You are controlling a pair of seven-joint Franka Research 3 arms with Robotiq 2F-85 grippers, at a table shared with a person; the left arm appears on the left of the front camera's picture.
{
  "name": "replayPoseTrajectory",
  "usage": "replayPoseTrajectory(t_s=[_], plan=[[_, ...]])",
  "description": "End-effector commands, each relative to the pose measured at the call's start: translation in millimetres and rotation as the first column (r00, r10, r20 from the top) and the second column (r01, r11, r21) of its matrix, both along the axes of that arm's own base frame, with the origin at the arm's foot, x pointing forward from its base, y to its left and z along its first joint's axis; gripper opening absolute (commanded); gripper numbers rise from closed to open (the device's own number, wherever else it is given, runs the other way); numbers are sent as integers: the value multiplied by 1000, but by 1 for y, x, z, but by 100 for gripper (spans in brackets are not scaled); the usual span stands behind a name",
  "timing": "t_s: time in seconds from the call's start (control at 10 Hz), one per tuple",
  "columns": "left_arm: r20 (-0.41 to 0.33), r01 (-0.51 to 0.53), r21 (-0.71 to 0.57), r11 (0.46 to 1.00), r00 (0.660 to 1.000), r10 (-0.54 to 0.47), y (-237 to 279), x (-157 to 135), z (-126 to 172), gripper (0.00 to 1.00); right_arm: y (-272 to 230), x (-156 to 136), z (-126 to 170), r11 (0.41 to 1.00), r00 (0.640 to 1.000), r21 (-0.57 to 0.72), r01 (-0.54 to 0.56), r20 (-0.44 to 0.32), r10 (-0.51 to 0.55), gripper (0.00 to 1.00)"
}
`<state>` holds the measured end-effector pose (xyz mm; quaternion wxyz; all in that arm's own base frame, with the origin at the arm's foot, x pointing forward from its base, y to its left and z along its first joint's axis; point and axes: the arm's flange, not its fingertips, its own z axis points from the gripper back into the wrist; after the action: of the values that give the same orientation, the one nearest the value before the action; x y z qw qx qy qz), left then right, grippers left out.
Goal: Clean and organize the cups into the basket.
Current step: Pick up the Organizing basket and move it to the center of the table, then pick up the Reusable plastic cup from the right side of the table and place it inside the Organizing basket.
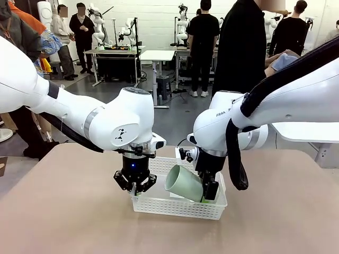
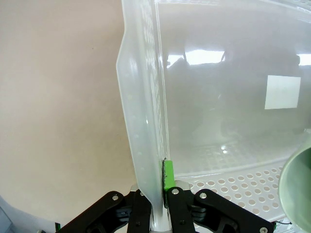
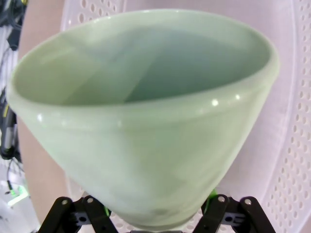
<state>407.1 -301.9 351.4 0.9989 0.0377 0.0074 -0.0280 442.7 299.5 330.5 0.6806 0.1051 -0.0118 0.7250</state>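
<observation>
A beige tabletop [image 1: 63, 211] holds a shallow white plastic lattice basket [image 1: 159, 205] near its middle, a little to the right. Two white robot arms reach down to it from either side.

The left gripper [image 1: 135, 185] stands upright at the basket's left end. Its black fingers are pinched narrow on the thin left wall. In the left wrist view the left gripper [image 2: 158, 196] has one green pad [image 2: 168, 174] pressed flat against the inner face of the translucent wall [image 2: 143, 121]. The smooth basket floor spreads to the right, and the tabletop lies to the left.

The right gripper [image 1: 210, 191] reaches into the right half of the basket and grips a pale mint green tumbler [image 1: 184, 183] near its narrow base. The tumbler is tilted. Its base points down towards the near right corner, and its open mouth points up and to the left. Whether the base touches the basket floor cannot be told. In the right wrist view the tumbler [image 3: 141, 121] looms large with its rim uppermost. The right gripper [image 3: 158, 216] has a finger on each side of the base, and the smooth basket floor [image 3: 291, 170] lies behind.

A person in dark clothing [image 1: 243, 47] stands at the far side of the table.
</observation>
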Motion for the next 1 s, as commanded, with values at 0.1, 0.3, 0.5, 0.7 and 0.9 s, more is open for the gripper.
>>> replayPoseTrajectory(t_s=[0.1,0.3,0.5,0.7,0.9], plan=[[0,6,5,1000,1000,-6,-1,-1,-2,0,-2,2,3,997,1000,71,3,-9,-3,86],[0,6,5,1000,1000,-6,-1,-1,-2,0,-3,0,6,997,1000,83,-1,-1,1,100],[0,6,5,1000,1000,-6,-1,-1,-2,0,-5,-1,7,996,1000,91,-13,4,13,100],[0,6,5,1000,1000,-6,-1,-1,-2,0,-8,-6,13,994,999,108,-30,19,28,100],[0,6,5,1000,1000,-6,-1,-1,-2,0,-26,-25,35,987,996,151,-50,80,38,100]])
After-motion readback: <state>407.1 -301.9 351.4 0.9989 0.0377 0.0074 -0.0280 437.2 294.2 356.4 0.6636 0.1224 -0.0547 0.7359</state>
